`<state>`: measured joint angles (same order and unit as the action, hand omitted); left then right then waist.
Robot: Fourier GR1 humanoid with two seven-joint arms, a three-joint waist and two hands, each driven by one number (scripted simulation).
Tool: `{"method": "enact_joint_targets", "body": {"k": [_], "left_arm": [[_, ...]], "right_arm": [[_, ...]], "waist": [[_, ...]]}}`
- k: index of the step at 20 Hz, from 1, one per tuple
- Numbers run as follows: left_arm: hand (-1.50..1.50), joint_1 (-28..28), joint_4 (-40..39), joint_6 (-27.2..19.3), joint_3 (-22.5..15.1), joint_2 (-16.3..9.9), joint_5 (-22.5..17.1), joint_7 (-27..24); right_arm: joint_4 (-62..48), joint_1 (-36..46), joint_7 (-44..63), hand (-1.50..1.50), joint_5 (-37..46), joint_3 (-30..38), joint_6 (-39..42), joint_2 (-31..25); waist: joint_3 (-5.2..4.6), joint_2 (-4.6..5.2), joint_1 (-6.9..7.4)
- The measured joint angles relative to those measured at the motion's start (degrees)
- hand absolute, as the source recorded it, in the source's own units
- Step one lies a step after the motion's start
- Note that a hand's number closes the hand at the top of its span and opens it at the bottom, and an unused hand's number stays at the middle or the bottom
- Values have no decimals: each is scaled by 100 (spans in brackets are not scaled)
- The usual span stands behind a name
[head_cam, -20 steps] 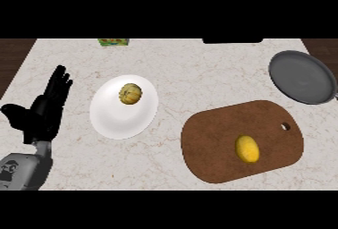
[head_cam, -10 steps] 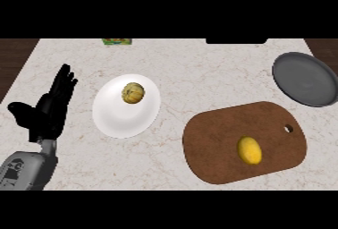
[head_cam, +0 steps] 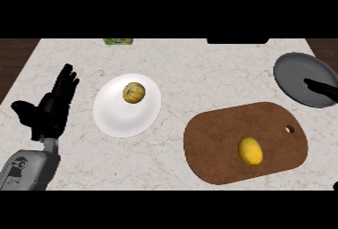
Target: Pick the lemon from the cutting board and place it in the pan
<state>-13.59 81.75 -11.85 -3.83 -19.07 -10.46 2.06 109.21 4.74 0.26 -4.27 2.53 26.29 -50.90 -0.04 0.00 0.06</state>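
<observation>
The lemon (head_cam: 250, 150) is seen lying on the cutting board (head_cam: 218, 138) at lower right, untouched. The left hand (head_cam: 49, 112) is held open at the left edge. The pan (head_cam: 300, 78) is cut off at upper right, so an overshoot past its rim is risked.

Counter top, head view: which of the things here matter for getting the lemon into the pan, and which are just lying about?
Part of the job:
lemon, lying on the cutting board
cutting board
pan, at the right edge

Just lying about:
white plate holding a small round yellow-green fruit
green item at the counter's far edge
left hand, open and resting at the left
</observation>
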Motion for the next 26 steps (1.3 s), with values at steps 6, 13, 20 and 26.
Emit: {"method": "enact_joint_targets", "body": {"k": [6, 13, 20, 26], "left_arm": [[0, 159, 283, 34, 39, 86, 155, 149], [0, 112, 231, 136, 201, 213, 329, 139], [0, 25, 240, 258, 360, 299, 424, 240], [0, 38, 126, 356, 436, 436, 542, 122]], "right_arm": [[564, -106, 767, -150, 481, -341, 59, 511], [480, -201, 1047, -150, 1172, -377, 239, 1013], [-181, 21, 928, -150, 1979, -585, 421, 1426], [-738, 225, 566, -150, 2383, -715, 746, 1685]], "waist": [[2, -4, 0], [4, -2, -12], [4, 1, 1], [5, 3, 3]]}}
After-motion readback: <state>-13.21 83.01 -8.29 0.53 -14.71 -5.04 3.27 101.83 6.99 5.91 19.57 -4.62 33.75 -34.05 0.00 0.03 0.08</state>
